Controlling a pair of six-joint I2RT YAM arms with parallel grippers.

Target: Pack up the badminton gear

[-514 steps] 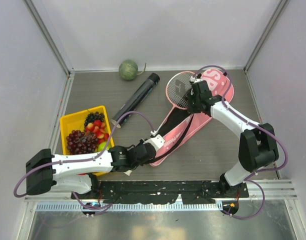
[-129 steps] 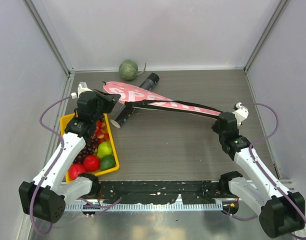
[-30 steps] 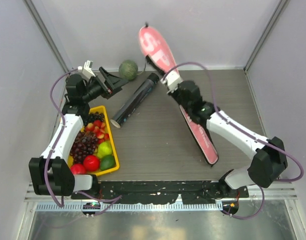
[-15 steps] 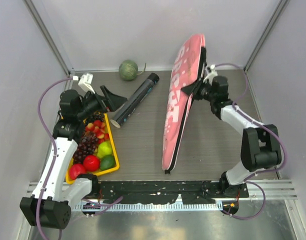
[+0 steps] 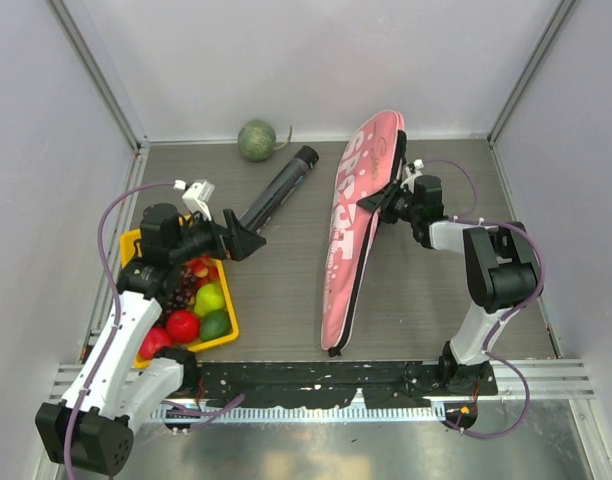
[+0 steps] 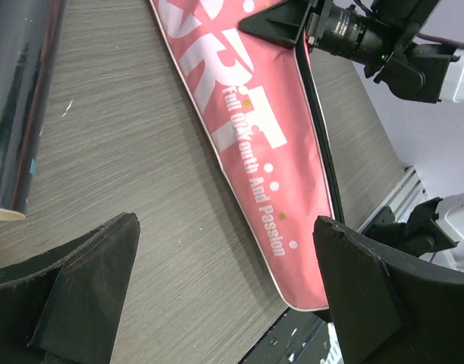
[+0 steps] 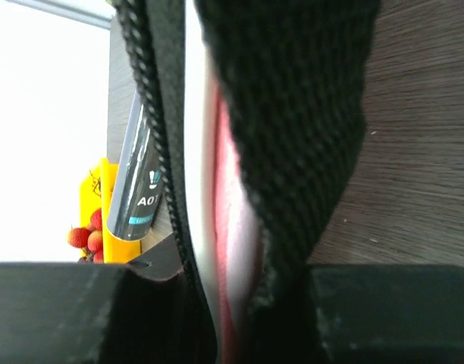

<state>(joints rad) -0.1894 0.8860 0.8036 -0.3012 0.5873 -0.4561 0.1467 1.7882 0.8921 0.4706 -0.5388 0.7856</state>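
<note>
Dark wood-grain table (image 5: 426,300) fills the booth between plain white walls, and the pink bag (image 5: 351,230) lies lengthwise down its middle, wide end toward the far wall and narrow end close to the rail at the near edge, with the white lettering facing up and left. The right gripper (image 5: 384,200) sits at the bag's right edge near the wide end; its wrist view shows the black zip edge and a mesh strap (image 7: 293,136) pinched between the two fingers. Over on the left, the left gripper (image 5: 252,238) hangs above bare table with its fingers (image 6: 73,296) spread wide and nothing between them, just beside the near end of the black tube (image 5: 281,190). That tube lies flat on a slant, its far end pointing toward the back wall, apart from the bag. A green melon (image 5: 256,140) rests against the back wall, near the tube's far end. A yellow tray (image 5: 134,250) with grapes and other fruit sits by the left wall, partly under the left arm.
</note>
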